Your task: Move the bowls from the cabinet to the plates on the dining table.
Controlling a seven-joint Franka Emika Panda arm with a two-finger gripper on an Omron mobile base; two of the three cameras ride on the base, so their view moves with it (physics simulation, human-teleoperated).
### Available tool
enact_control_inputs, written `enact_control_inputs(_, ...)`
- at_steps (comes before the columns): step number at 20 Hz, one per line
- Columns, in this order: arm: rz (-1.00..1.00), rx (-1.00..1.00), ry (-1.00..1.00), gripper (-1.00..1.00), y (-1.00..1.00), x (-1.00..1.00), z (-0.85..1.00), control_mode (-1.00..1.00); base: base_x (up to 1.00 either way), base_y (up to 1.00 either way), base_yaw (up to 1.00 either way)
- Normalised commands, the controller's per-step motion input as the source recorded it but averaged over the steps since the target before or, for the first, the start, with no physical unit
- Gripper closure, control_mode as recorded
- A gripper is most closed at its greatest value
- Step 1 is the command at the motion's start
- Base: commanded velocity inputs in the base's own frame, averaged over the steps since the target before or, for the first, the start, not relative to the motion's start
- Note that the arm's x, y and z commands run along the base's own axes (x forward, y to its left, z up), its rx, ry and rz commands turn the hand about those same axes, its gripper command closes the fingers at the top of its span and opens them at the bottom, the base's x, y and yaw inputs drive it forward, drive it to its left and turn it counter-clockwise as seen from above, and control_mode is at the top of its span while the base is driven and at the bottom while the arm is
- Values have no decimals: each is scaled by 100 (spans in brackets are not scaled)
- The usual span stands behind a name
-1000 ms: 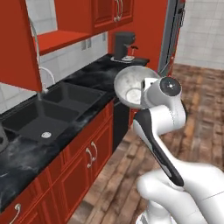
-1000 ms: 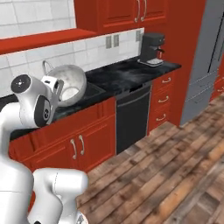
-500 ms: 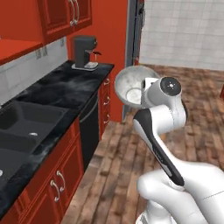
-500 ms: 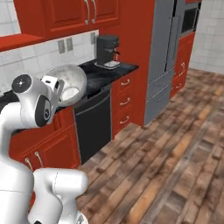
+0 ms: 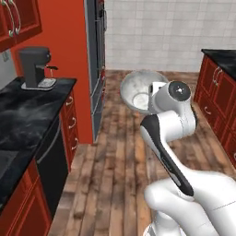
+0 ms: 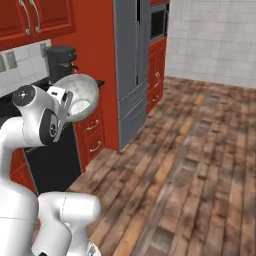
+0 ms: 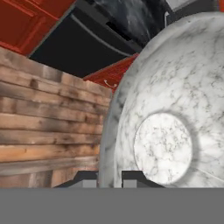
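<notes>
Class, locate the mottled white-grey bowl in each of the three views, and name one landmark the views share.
Left base view: bowl upper centre, by the gripper.
Right base view: bowl upper left.
Hand view: bowl fills the right side, rim between the fingertips.
Shared landmark: black counter.

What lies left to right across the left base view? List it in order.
Coffee machine on the black counter → grey refrigerator → mottled bowl held on the arm → red cabinets at far right.
</notes>
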Motion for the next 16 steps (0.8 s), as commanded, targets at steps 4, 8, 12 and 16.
enact_control_inputs(4, 0, 0, 0, 100, 0, 0, 0, 100, 72, -66, -37)
enact_control_inputs(8, 0, 0, 0, 100, 0, 0, 0, 100, 79, -56, -44)
enact_control_inputs(12, 0, 0, 0, 100, 0, 0, 0, 100, 66, -41, -49)
enact_control_inputs(16, 0, 0, 0, 100, 0, 0, 0, 100, 38, -19, -57)
